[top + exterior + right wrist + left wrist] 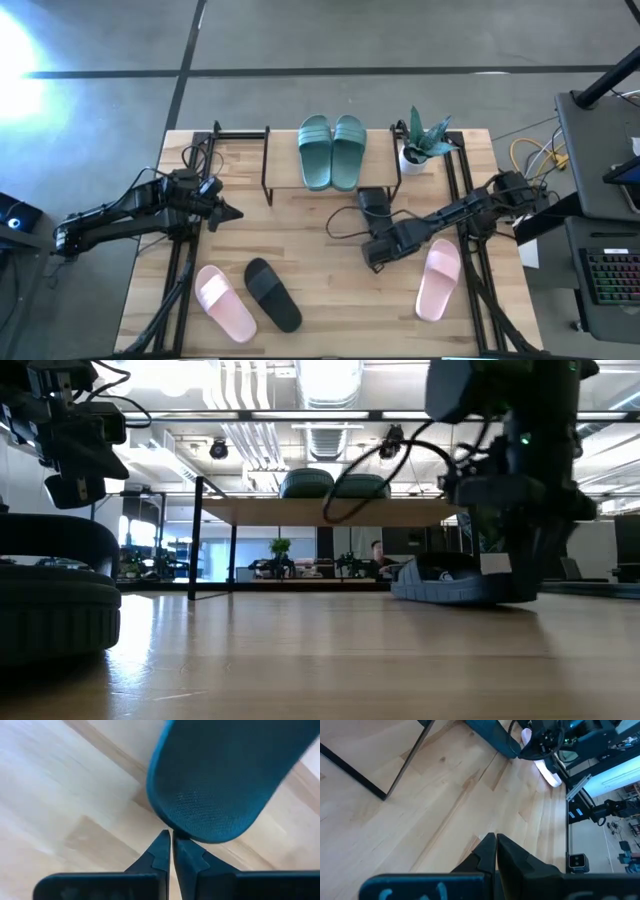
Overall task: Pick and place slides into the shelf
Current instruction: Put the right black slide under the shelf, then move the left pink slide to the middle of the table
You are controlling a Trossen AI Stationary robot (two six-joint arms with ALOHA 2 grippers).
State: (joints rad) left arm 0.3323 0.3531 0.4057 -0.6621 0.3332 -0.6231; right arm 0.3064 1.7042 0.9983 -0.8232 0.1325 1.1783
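We see the right claw closed on the rim of a black slide, which lies just beyond it, before the shelf. The left claw is closed and empty.

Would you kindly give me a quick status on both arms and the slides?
Right gripper shut on black slide by the shelf. Left gripper shut, empty, waiting left. Teal pair on shelf; nothing blocking.
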